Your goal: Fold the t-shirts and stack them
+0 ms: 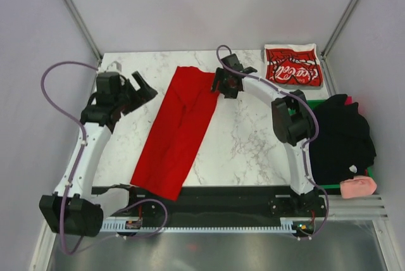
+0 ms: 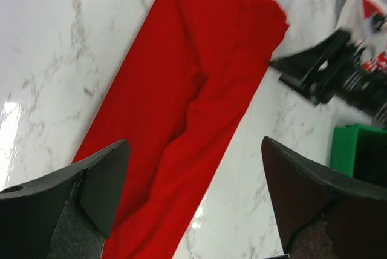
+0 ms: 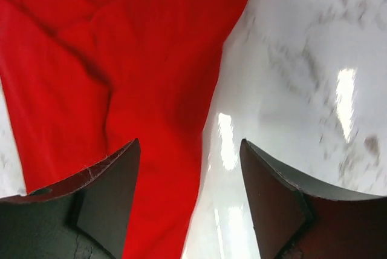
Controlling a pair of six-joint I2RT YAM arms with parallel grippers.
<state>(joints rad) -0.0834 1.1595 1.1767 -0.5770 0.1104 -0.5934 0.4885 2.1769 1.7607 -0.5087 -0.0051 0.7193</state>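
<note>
A plain red t-shirt (image 1: 177,128) lies folded into a long strip, slanting across the marble table from near left to far middle. A folded Coca-Cola t-shirt (image 1: 292,65) sits at the back right corner. My left gripper (image 1: 142,87) hovers just left of the strip's far end, open and empty; the left wrist view shows the red t-shirt (image 2: 193,89) beneath that gripper (image 2: 195,143). My right gripper (image 1: 224,84) stands at the strip's far right corner, open, with the red t-shirt's (image 3: 121,59) edge under this gripper's (image 3: 190,141) gap and nothing held.
A heap of black cloth (image 1: 342,138) fills a green bin (image 2: 357,150) at the right edge, with a pink cloth (image 1: 357,187) in front of it. The back left corner is bare. Grey walls enclose the table.
</note>
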